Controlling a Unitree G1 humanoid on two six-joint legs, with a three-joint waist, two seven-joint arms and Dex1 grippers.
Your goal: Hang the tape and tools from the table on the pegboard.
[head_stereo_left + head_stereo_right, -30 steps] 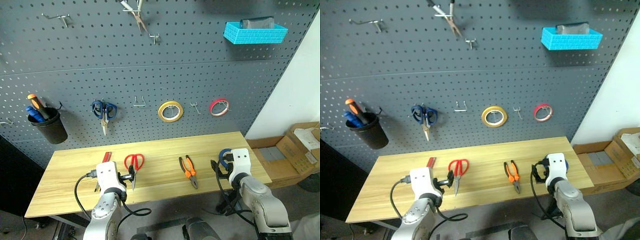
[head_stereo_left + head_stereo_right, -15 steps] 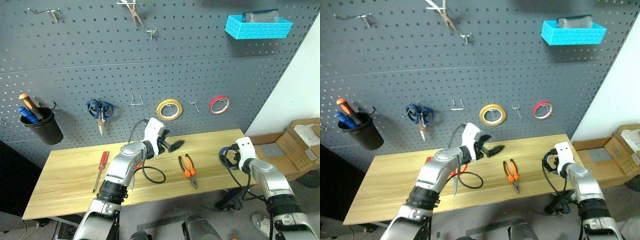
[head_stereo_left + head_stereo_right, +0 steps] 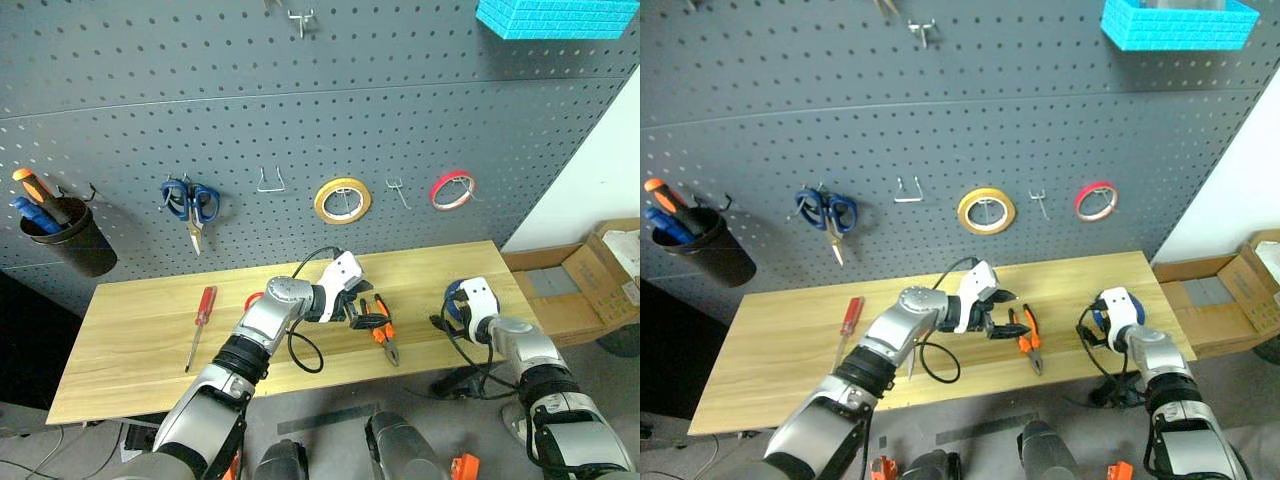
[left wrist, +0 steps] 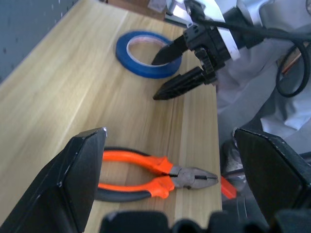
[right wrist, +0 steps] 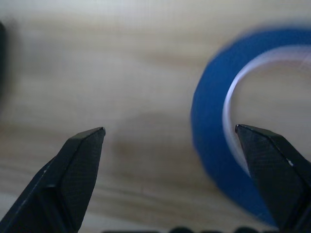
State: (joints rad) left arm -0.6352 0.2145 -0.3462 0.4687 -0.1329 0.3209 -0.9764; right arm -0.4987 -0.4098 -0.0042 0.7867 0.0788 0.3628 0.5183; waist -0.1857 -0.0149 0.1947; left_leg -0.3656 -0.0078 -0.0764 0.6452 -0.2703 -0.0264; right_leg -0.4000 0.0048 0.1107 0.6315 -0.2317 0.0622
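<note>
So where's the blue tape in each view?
Left eye: blue tape at the table's right end, partly behind the right gripper.
Right eye: same spot.
Left wrist: beyond the pliers, by the right gripper's fingertips.
Right wrist: close up, at one fingertip.
Shared landmark: the right gripper.

On the desk [image 3: 140, 350], the screwdriver [image 3: 199, 323] is laid at the left, the pliers [image 3: 385, 338] near the middle and the tape [image 4: 147, 53] at the right end. Behind the desk, the pegboard [image 3: 300, 120] is mounted.
</note>
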